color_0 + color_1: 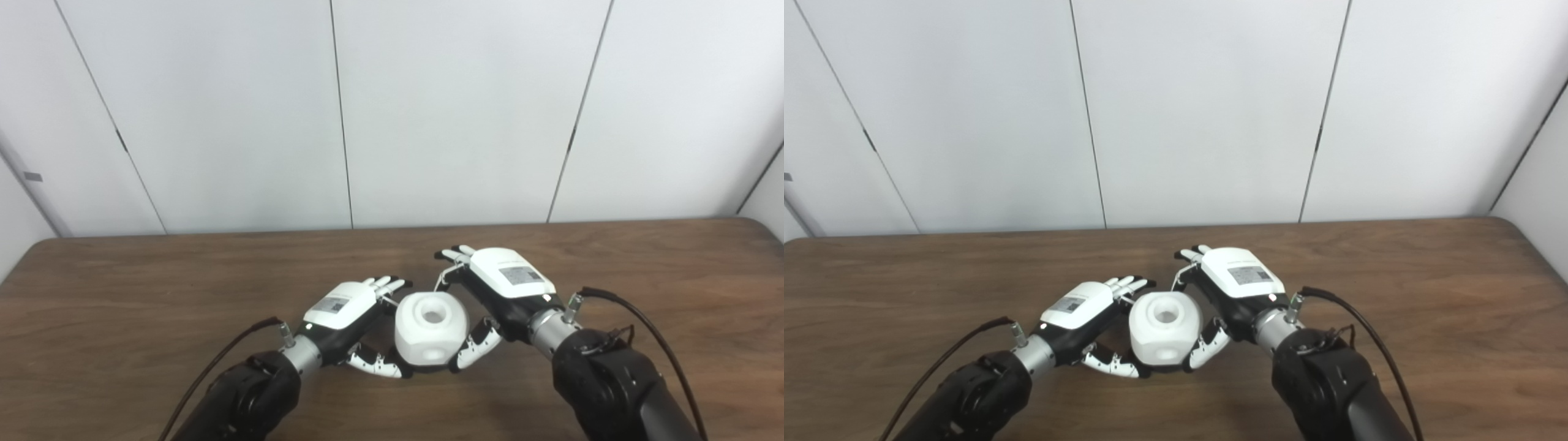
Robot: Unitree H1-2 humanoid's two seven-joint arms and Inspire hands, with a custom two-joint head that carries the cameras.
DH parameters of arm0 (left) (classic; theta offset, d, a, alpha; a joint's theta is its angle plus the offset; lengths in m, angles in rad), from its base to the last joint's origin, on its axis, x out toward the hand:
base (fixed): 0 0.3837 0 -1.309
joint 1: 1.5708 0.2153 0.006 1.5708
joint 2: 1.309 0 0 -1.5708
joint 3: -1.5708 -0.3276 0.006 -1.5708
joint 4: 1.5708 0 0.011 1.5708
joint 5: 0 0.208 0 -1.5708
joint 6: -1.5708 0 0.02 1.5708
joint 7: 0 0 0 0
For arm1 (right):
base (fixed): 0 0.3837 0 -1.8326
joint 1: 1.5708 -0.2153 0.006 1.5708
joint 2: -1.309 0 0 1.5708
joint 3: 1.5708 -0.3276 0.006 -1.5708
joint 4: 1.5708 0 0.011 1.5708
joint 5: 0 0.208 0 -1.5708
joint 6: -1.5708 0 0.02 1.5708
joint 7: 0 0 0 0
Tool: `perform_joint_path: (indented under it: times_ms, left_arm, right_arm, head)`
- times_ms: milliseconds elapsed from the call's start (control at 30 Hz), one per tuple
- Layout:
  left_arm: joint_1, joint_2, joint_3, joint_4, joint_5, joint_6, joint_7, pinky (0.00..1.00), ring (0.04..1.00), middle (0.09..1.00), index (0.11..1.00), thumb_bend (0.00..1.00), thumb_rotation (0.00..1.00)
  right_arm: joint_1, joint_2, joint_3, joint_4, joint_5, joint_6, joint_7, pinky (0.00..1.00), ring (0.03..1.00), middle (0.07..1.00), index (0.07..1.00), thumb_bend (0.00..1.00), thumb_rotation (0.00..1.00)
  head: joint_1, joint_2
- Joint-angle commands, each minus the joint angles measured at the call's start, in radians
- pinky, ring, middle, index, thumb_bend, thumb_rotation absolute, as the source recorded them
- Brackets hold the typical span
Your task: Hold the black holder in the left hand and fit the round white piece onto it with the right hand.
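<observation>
The round white piece [430, 331], with a hole in its top and another in its front face, is held up off the table between my two hands. Only a dark sliver shows under it, so the black holder is mostly hidden. My left hand [349, 318] lies against its left side, fingers [387, 284] stretched straight past the back and thumb [375, 365] curled at its lower front. My right hand [499, 291] flanks its right side with its fingers [456, 253] reaching past the back of the piece. Its thumb [474, 347] touches the lower right. Neither hand is closed around it.
The brown wooden table [153, 306] runs wide to both sides, its far edge against a white panelled wall [343, 122]. Black cables [637, 318] loop from both wrists.
</observation>
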Motion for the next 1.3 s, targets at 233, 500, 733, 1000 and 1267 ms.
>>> perform_joint_path:
  times_ms: [233, 500, 733, 1000, 1267]
  left_arm:
    - [-0.016, -0.004, -0.015, 0.007, 0.009, -0.011, 0.004, 1.0, 1.0, 0.979, 0.48, 0.52, 0.05]
    - [-0.01, -0.002, -0.017, -0.005, 0.006, 0.003, -0.007, 1.0, 1.0, 0.982, 0.479, 0.52, 0.05]
    - [-0.008, -0.002, -0.017, -0.009, 0.005, 0.005, -0.012, 1.0, 1.0, 0.981, 0.479, 0.52, 0.05]
    - [-0.008, -0.004, -0.016, -0.013, 0.009, 0.016, -0.018, 1.0, 1.0, 0.985, 0.48, 0.52, 0.05]
    - [-0.008, -0.003, -0.013, -0.007, 0.003, 0.007, -0.012, 1.0, 1.0, 0.985, 0.479, 0.52, 0.05]
  right_arm:
    - [-0.044, 0.024, -0.035, 0.044, -0.052, 0.006, -0.03, 0.66, 0.949, 0.914, 0.486, 0.5, 0.14]
    - [-0.067, 0.038, -0.05, 0.116, -0.075, 0.025, -0.041, 0.71, 0.973, 0.936, 0.486, 0.5, 0.13]
    - [-0.068, 0.032, -0.055, 0.131, -0.064, 0.03, -0.051, 0.71, 0.968, 0.931, 0.487, 0.51, 0.13]
    - [-0.056, 0.023, -0.054, 0.126, -0.057, 0.017, -0.058, 0.69, 0.959, 0.923, 0.487, 0.5, 0.14]
    - [-0.055, 0.02, -0.051, 0.124, -0.055, 0.019, -0.051, 0.7, 0.967, 0.924, 0.487, 0.5, 0.14]
  head:
    - [-0.003, -0.008]
    - [-0.003, -0.013]
    - [-0.001, -0.011]
    - [0.001, -0.013]
    - [-0.001, -0.014]
